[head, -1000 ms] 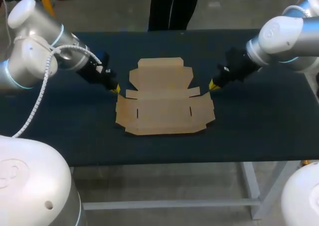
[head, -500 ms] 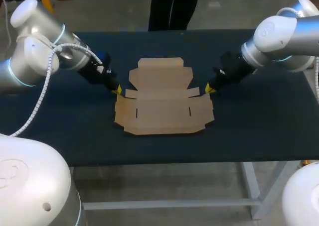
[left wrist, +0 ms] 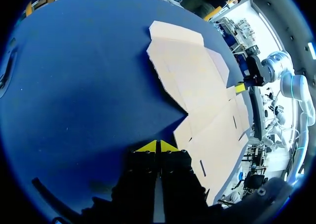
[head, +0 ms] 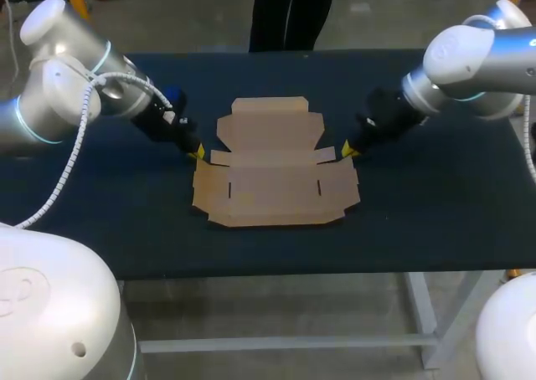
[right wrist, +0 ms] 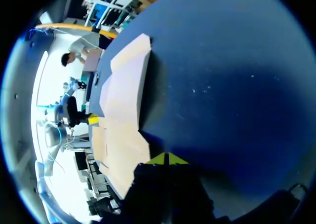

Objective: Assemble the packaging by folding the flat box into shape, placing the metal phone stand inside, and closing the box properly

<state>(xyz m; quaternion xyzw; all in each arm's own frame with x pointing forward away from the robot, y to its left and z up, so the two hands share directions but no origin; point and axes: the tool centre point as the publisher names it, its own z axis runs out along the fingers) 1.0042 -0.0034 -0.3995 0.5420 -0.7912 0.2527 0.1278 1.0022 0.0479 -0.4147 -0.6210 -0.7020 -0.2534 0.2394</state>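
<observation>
Dark blue tabletop point(head: 100, 213) in the head view, carrying a flat, unfolded brown cardboard box blank point(head: 272, 179) near its middle, all flaps spread out. Left gripper point(head: 196, 151) low at the blank's left edge, by the notch between two flaps; right gripper point(head: 347, 151) low at the right edge, opposite. Cannot tell whether either touches the cardboard.

From the left wrist: left gripper point(left wrist: 156, 146) with yellow tips pressed together, nothing between them, just beside a notch in the blank's point(left wrist: 197, 91) near edge. Right gripper point(left wrist: 240, 88) showing at the far edge.

From the right wrist: right gripper point(right wrist: 166, 158) likewise closed on nothing, just beside the blank's point(right wrist: 123, 100) edge. Cardboard lying flat on the blue surface, left gripper point(right wrist: 93, 119) visible across it.
</observation>
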